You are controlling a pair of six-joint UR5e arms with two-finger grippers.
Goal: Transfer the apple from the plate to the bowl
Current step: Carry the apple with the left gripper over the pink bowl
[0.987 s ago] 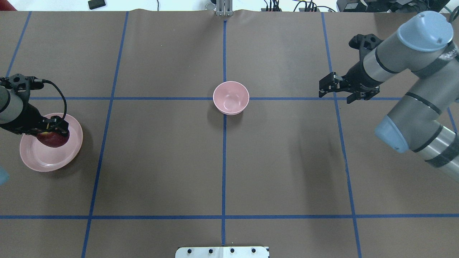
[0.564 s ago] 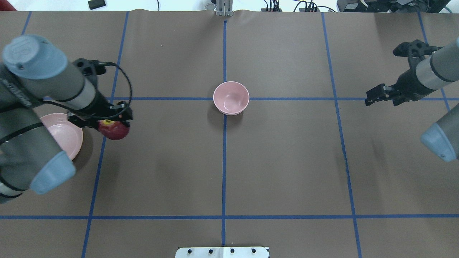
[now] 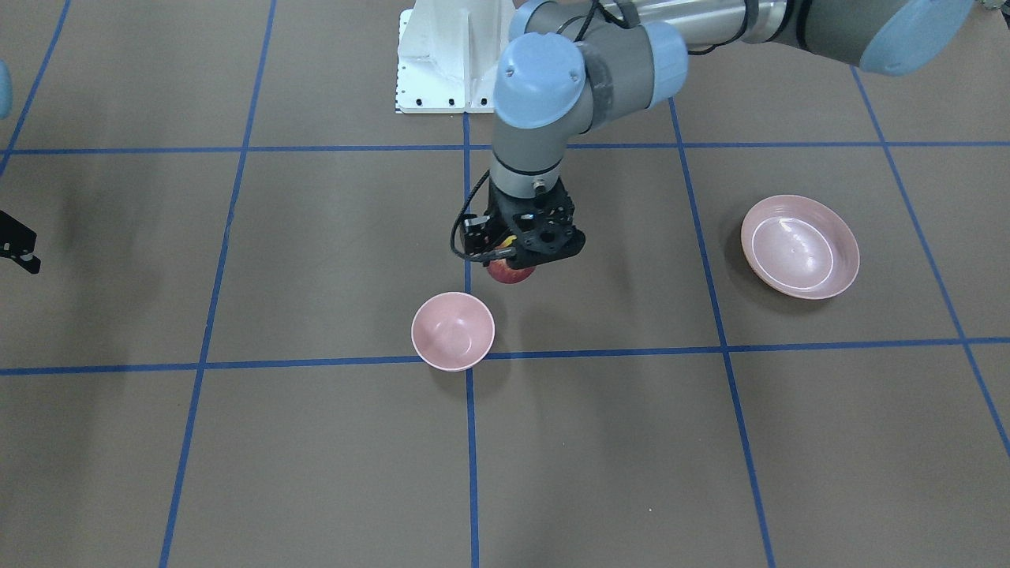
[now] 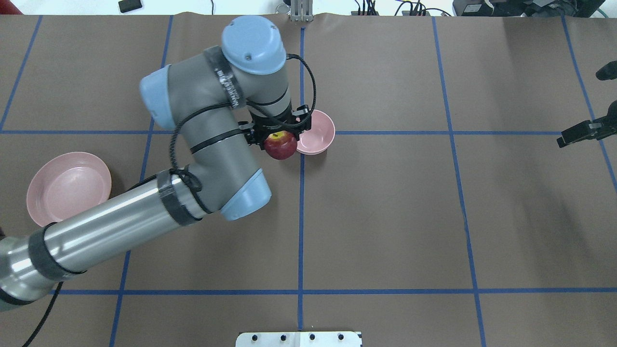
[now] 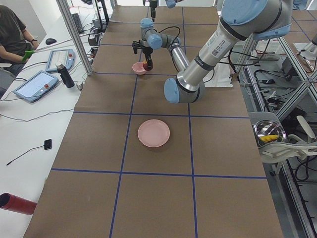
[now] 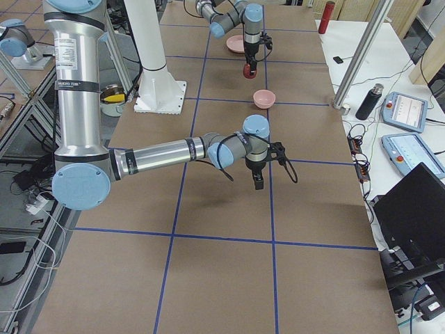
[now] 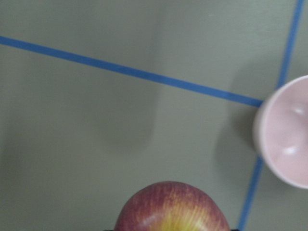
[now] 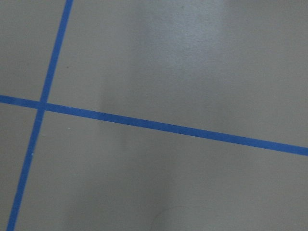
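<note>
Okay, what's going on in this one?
The left gripper is holding the apple up in the air, clear of the table. It is right beside the bowl but not yet over it, and the bowl is empty. The plate sits empty on the robot's left side of the table. The right gripper is off to the side, away from both dishes.
</note>
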